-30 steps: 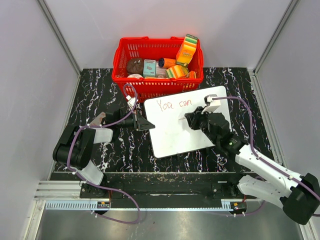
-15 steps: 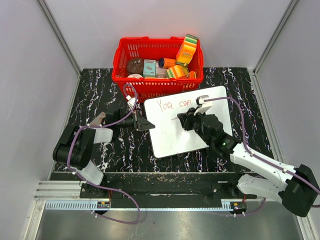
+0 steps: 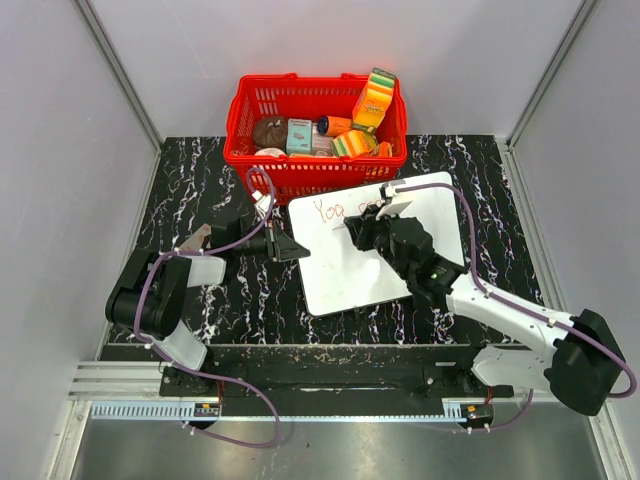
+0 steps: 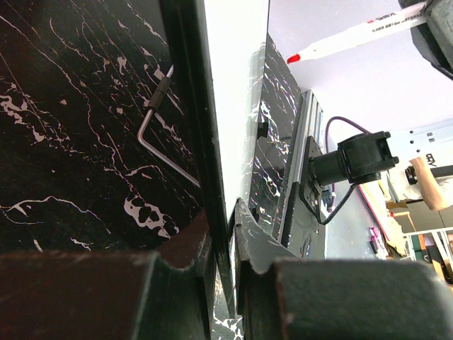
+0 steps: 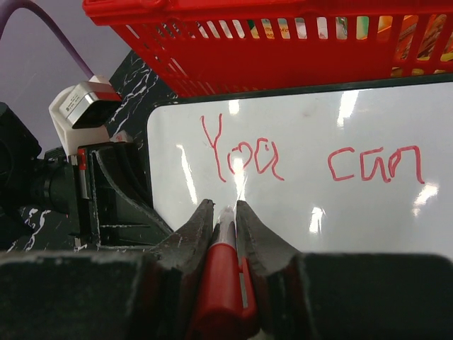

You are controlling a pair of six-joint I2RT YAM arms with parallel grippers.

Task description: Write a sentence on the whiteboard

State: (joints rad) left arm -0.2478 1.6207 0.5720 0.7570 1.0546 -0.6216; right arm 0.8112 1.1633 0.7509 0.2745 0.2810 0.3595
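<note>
The whiteboard point(image 3: 345, 275) lies tilted on the black marble table, in front of the red basket. Red lettering point(image 5: 241, 156) on it reads "You can" in one line; in the top view the right arm hides part of "can". My left gripper point(image 3: 295, 247) is shut on the whiteboard's left edge point(image 4: 237, 106), one finger on each face. My right gripper point(image 3: 352, 228) is shut on a red marker point(image 5: 223, 283), its tip close over the board just below "You". The marker also shows in the left wrist view point(image 4: 354, 41).
A red basket point(image 3: 315, 125) holding several packets and cans stands right behind the board, its front wall close above the lettering point(image 5: 283, 49). A bent metal rod point(image 4: 159, 120) lies on the table beside the board. Grey walls close in the table on three sides.
My right gripper has moved left across the board with the marker, from the board's middle right to below "You". The left gripper and the board have not moved.
</note>
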